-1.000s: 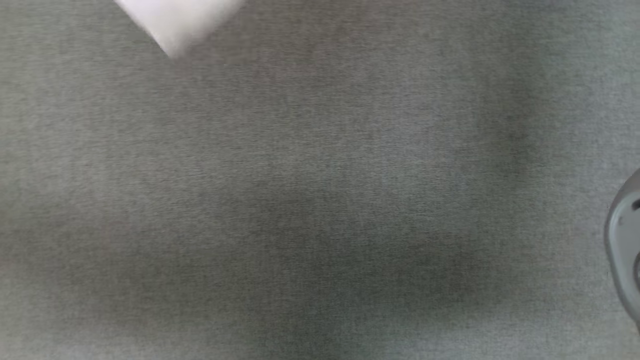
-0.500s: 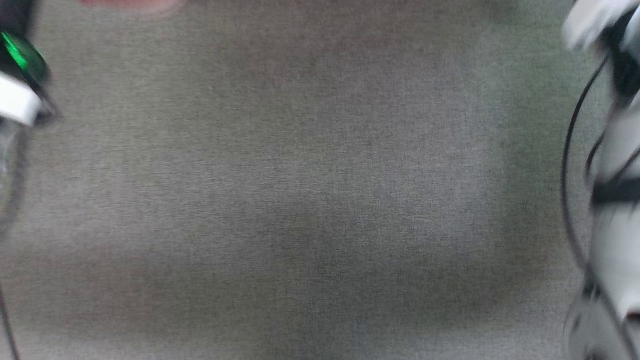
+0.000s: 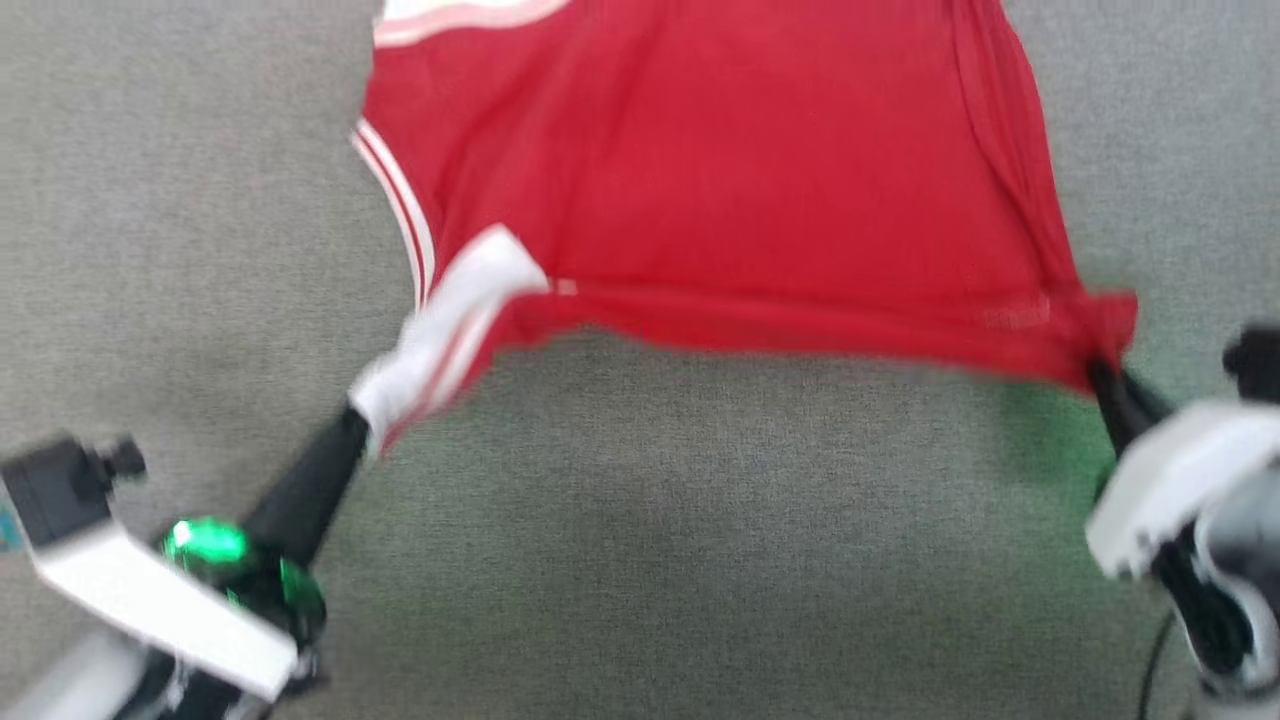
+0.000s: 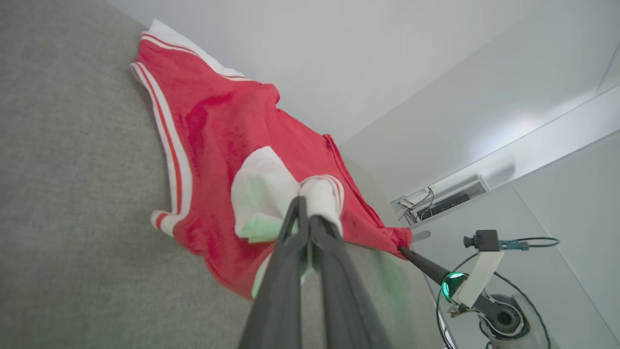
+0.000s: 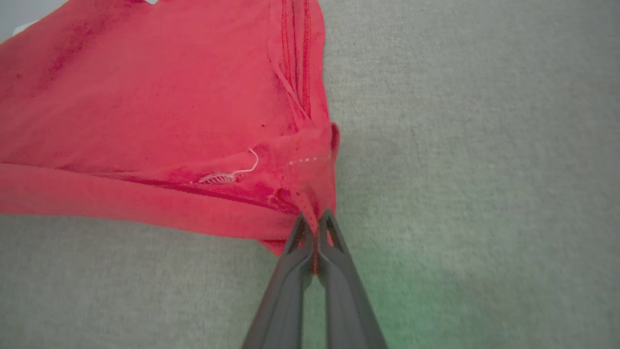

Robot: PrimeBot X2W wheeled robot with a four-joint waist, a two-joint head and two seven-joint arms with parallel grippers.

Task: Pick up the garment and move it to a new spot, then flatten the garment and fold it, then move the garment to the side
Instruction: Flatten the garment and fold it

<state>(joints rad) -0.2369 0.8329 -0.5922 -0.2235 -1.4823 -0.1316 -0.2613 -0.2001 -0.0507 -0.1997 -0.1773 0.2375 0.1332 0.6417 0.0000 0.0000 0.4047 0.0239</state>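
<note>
- Red jersey T-shirt (image 3: 720,180) stretched over grey fabric surface (image 3: 640,560), upper part cut off by frame edge.
- Left gripper (image 3: 358,422) clamped on white sleeve.
- Right gripper (image 3: 1097,373) pinching red hem corner; head view blurred.

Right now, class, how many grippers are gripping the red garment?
2. The left gripper pinches the garment by a white sleeve at its lower-left corner in the head view; the right gripper pinches its red lower-right corner.
</note>
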